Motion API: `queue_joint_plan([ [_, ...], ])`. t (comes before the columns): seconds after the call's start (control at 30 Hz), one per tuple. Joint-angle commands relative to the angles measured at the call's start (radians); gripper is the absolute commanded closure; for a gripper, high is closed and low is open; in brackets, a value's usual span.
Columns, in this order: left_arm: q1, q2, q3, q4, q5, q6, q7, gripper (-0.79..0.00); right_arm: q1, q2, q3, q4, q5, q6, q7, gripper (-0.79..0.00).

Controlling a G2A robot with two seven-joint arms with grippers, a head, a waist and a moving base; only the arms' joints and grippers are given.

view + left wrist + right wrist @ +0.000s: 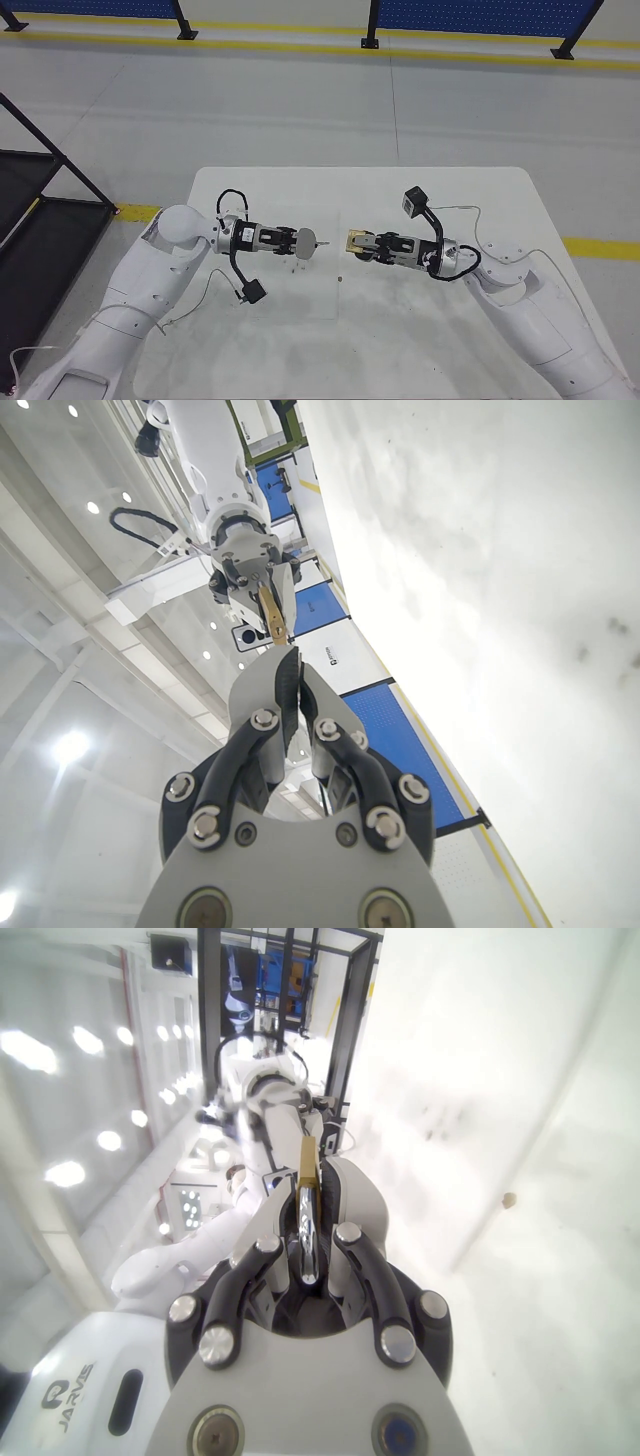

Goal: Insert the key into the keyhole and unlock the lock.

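1. The brass lock (355, 241) is held in the air over the middle of the white surface (450, 200), lying level rather than hanging.
2. The right claw (364, 243) is clamped on the lock. In the right wrist view its fingers (350, 1188) press on the two flat sides of the body, and the silver shackle (307, 1238) runs back between them towards the wrist.
3. The lock's free end points away from the right claw. The left wrist view shows the keyhole (278, 631) in that end, facing the left claw (299, 663).
4. The left claw is level with the lock and faces it head-on. Its fingers are drawn together on the key (318, 243), of which a thin tip shows, sticking out towards the lock.
5. The key tip is near the lock's keyhole end and roughly in line with it. It is apart from the lock, not in the keyhole.
6. A small tan speck (509, 1200) lies on the surface, well apart from the lock.
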Motion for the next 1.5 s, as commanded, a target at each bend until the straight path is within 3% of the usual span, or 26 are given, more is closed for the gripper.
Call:
queue_joint_plan([
  [0.0, 0.007, 0.001, 0.000, -0.001, -0.024, 0.026, 0.012, 0.000, 0.000, -0.003, -0.002, 0.018, 0.036, -0.017, 0.043, 0.000],
  [0.27, 0.024, 0.002, 0.017, 0.004, -0.113, 0.067, 0.079, 0.000, 0.009, -0.020, -0.020, 0.090, 0.113, -0.072, 0.145, 0.000],
  [0.6, 0.026, 0.000, 0.047, 0.012, -0.148, 0.084, 0.082, 0.000, -0.015, -0.035, -0.029, 0.093, 0.066, -0.147, 0.082, 0.000],
  [1.13, 0.007, -0.001, 0.083, 0.025, -0.146, 0.090, 0.077, 0.000, -0.037, -0.044, -0.010, 0.076, 0.020, -0.229, 0.128, 0.000],
  [1.47, 0.001, 0.002, 0.094, 0.028, -0.148, 0.087, 0.079, 0.000, -0.044, -0.047, 0.000, 0.061, -0.026, -0.228, 0.128, 0.000],
])
